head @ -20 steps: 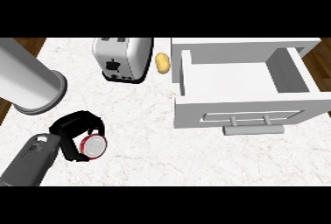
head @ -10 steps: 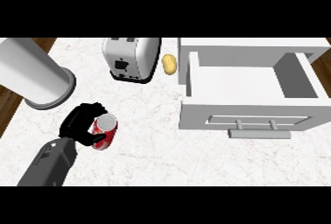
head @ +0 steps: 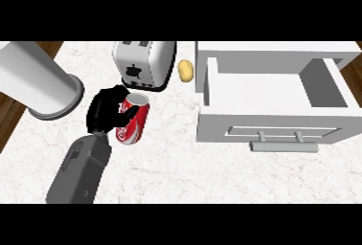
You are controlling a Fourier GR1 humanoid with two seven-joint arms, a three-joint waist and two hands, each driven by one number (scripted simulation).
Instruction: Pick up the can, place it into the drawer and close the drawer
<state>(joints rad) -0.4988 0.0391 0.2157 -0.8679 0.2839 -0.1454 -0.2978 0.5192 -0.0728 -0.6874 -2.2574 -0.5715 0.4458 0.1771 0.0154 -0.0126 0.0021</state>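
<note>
Gripping the can (head: 133, 120) from the side, the left robot hand (head: 105, 107) has its fingers curled round it. The can sits tilted over the bench (head: 212, 177), left of the drawer (head: 268, 125), probably ready to carry across. The drawer's pulled open and looks empty.

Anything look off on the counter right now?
Only the can is askew: it sits tilted in the left hand, its top leaning toward the toaster. The drawer stands open, as needed; nothing looks spilled or damaged.
</note>
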